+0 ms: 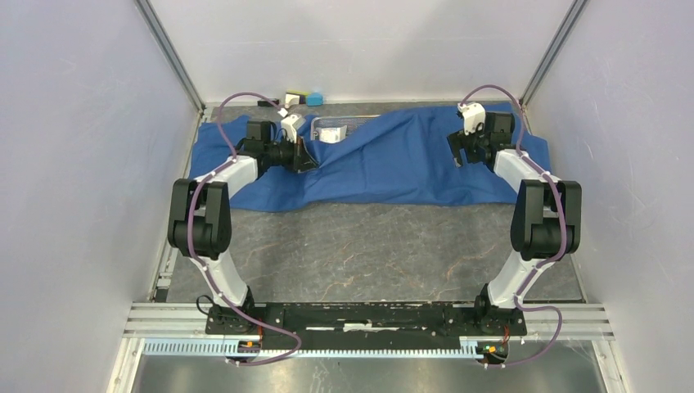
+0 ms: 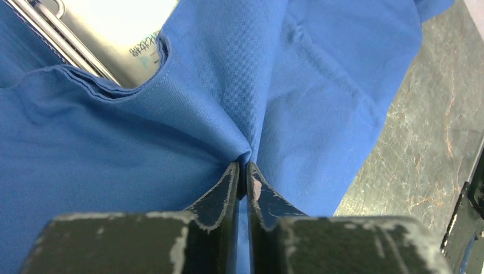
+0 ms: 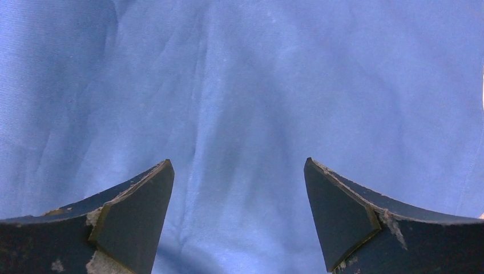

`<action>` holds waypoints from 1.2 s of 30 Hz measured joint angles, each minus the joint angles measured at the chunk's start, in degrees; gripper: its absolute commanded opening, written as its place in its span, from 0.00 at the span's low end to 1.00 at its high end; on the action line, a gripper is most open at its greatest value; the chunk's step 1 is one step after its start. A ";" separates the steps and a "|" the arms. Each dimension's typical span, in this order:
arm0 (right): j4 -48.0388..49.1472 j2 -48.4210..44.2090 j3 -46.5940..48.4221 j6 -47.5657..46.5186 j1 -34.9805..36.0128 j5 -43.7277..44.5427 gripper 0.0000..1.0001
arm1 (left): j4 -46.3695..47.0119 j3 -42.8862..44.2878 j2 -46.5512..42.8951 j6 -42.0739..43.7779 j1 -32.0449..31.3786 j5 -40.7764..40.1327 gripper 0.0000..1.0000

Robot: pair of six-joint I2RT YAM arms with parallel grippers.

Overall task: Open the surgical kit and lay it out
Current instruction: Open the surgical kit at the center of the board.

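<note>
L claw [image 2: 244, 168] was clenched on a fold of the blue cloth wrap [image 2: 114, 171], jaws pinched tight w/ the fabric bunched to a peak right at the tips. Just beyond the pinch, the hemmed edge stood lifted enough to bare part of a steel tray [image 2: 85, 48] w/ a white packet [image 2: 137, 23] in it (couldn't tell whether that was the pan or the mesh basket). Past the fold on the R, bare desk [image 2: 422, 131] showed.

R claw [image 3: 238, 165] was released, jaws spread wide, grasping nothing. It sat over smooth cloth; whether the tips touched it, the wrist view didn't say.

From overhead, the wrap lay across the far part of the desk. The L claw was at its left-centre right beside the tray, and the R claw was near the right end, well apart from it. The kit was mostly covered, w/ only that bit of tray exposed and no instruments in sight. Small blocks [image 1: 299, 100] sat at the back edge beyond the cloth, not part of the job.

Step, by my read: unwrapping, w/ the L arm peeling a flap off the tray. It looked early on, nothing laid out yet. Next move prob calls for letting go of the pinched flap & re-gripping the cloth farther back by the tray, low & steady so the cloth doesn't drag it. The R claw would need to drop & pinch its own flap to open the other side
</note>
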 measured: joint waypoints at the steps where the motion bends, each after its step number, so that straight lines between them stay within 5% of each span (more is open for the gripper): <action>1: -0.07 0.00 0.00 0.00 0.13 0.00 0.93 | -0.26 -0.46 -0.42 0.90 0.00 -0.04 0.32; 5: -0.13 0.00 0.00 -0.02 0.37 -0.02 0.92 | -1.81 -1.05 -1.09 3.96 -0.04 0.83 0.57; 11: -0.15 0.00 0.00 -0.04 0.50 -0.02 0.93 | -6.95 0.52 -2.60 9.44 -0.70 1.01 0.68; 19: -0.11 0.00 -0.02 -0.42 0.50 0.02 0.93 | -16.74 14.49 -2.47 16.94 -0.55 -1.22 0.85; 32: -0.04 0.00 -0.76 -1.14 0.50 0.07 0.93 | -34.29 51.52 21.35 25.24 -0.17 -2.01 1.00; 36: -0.09 0.00 -1.40 -1.31 0.50 0.20 0.93 | -41.57 55.15 25.68 28.00 0.04 -0.48 1.00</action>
